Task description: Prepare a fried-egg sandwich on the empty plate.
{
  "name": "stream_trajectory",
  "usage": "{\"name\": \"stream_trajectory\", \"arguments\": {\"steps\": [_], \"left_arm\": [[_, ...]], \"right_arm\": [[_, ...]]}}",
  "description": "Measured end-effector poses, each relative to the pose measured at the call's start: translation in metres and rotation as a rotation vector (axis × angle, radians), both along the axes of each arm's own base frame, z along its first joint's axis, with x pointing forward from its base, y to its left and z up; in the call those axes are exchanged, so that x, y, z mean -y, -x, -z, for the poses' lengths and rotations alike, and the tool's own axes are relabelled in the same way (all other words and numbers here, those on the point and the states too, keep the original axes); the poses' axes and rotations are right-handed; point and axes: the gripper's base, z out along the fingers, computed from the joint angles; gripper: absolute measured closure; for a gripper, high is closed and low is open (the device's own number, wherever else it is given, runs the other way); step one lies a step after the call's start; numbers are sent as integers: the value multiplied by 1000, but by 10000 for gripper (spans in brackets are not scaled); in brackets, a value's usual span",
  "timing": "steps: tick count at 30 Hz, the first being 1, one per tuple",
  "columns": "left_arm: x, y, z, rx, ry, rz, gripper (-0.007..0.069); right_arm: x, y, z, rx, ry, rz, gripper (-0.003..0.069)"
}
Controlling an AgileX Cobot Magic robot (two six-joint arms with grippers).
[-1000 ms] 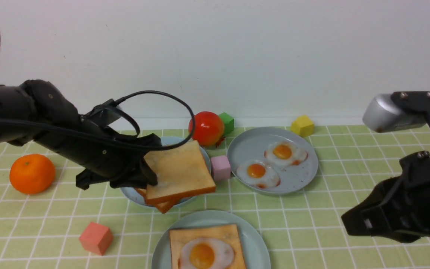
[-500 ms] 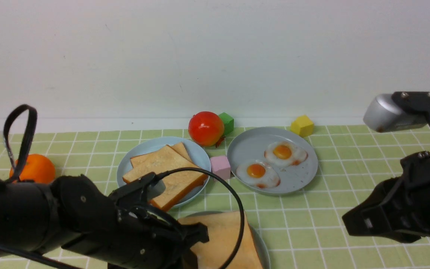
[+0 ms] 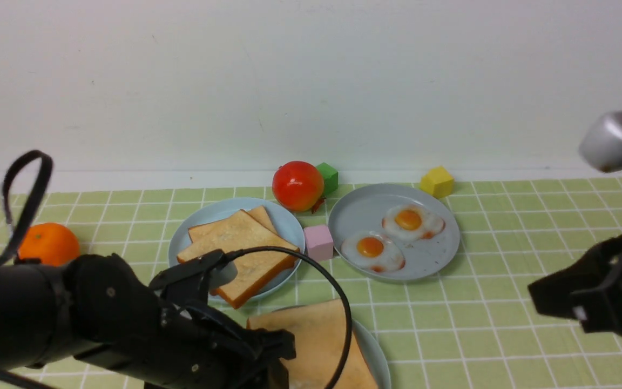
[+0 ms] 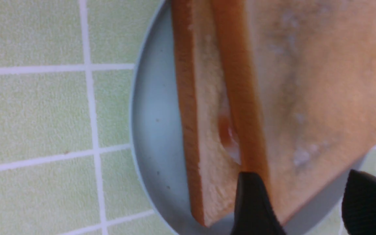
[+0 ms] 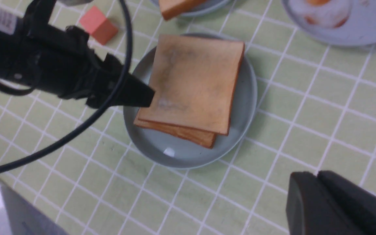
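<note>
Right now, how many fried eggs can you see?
3. On the back right plate lie the nearer egg and the farther egg, side by side. The third egg hides between the toast slices on the near plate; only its edge peeks out.

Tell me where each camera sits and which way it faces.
Front: at the robot's middle, facing the wall across the table; left gripper and right gripper show.
Left wrist: on that wrist, close over the sandwich on the plate; its fingertips show.
Right wrist: on that wrist, looking down at it; own gripper shows.
Shared: all see the sandwich.
</note>
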Motion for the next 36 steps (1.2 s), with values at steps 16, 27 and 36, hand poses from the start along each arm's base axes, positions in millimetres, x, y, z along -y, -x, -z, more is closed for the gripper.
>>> {"name": "stream_trajectory", "arguments": {"steps": [16, 27, 36], "left_arm": [[-70, 109, -105, 211, -67, 152, 295], [-104, 189, -124, 382, 234, 121, 638], [-113, 207, -127, 437, 287, 123, 638]], "right_arm": [[76, 110, 29, 617, -146, 168, 579], [72, 102, 88, 702, -190, 182, 571], [70, 97, 116, 630, -148, 176, 559]]}}
